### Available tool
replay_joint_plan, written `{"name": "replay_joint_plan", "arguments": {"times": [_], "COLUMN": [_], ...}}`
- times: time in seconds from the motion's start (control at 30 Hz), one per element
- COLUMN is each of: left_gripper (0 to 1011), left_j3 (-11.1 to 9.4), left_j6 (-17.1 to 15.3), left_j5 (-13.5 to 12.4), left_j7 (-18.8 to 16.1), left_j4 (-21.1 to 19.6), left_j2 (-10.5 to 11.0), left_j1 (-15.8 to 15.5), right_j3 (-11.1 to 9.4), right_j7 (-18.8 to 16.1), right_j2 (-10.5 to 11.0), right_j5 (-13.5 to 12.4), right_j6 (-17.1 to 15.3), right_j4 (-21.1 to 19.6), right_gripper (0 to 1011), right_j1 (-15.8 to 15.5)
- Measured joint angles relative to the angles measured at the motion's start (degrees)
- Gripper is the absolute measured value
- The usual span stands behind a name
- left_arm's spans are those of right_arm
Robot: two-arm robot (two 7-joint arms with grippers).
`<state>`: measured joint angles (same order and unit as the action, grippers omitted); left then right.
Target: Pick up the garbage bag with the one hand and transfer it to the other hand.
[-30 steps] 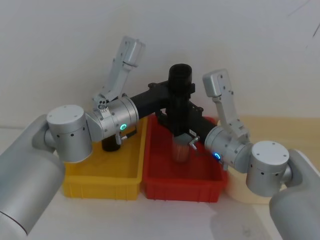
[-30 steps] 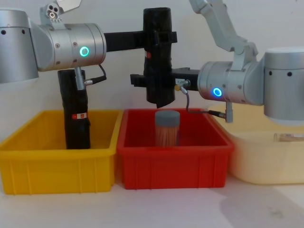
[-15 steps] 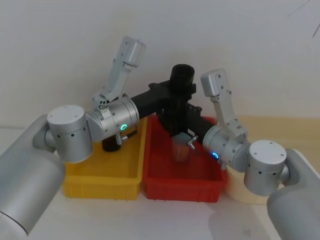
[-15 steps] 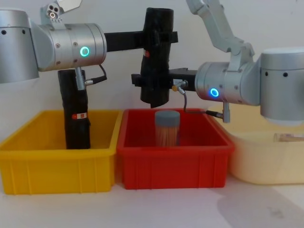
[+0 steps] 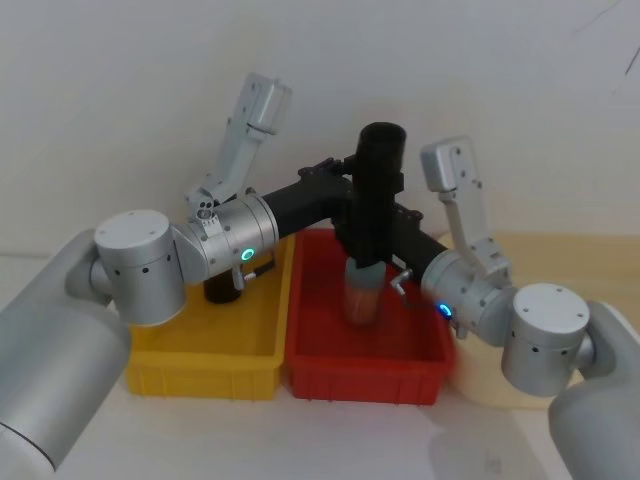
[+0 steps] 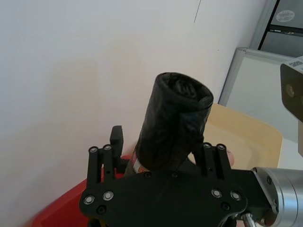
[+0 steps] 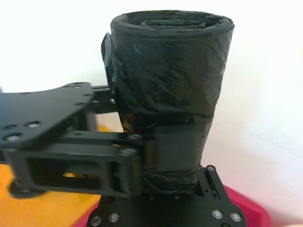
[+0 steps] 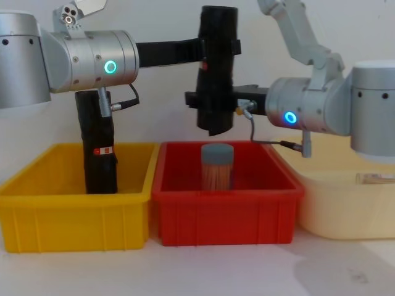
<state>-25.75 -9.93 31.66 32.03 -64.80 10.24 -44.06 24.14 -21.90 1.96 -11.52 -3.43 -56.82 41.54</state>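
Garbage bag [image 8: 216, 68] upright above the red bin [image 8: 226, 213], shifted right and straighter than a moment ago, left hand [image 8: 217, 49] opening near its top, right hand [image 8: 213, 102] clamped lower down

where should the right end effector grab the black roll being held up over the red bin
Low on the roll, below the left end effector, which has opened around its upper part. The roll hangs upright, its bottom end above the red bin, so a level approach from the right side suits it. The right end effector is already there.
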Motion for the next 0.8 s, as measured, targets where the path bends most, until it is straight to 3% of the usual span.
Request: {"name": "replay_joint_plan", "arguments": {"times": [0.1, 0.17, 0.2, 0.8], "left_gripper": [929, 939, 1001, 1000], "left_j3": [0.01, 0.02, 0.03, 0.07], "left_j6": [0.00, 0.00, 0.00, 0.01], "left_j5": [0.00, -0.01, -0.01, -0.04], "left_j7": [0.00, 0.00, 0.00, -0.04], "left_j4": [0.00, 0.00, 0.00, 0.02], "left_j2": [-0.01, -0.01, 0.00, -0.01], "left_j1": [0.00, 0.00, 0.00, 0.00], "right_j3": [-0.53, -0.96, -1.10, -5.55], "right_j7": [1.28, 2.36, 2.60, 11.53], "right_j2": [0.51, 0.92, 1.05, 5.64], "right_j5": [0.12, 0.37, 0.44, 3.47], "right_j6": [-0.41, -0.73, -0.79, -5.33], "right_j4": [-1.00, -1.67, -1.90, -7.61], "right_gripper": [559, 559, 559, 557], "right_j1": [-0.60, -1.04, -1.18, -5.20]}}
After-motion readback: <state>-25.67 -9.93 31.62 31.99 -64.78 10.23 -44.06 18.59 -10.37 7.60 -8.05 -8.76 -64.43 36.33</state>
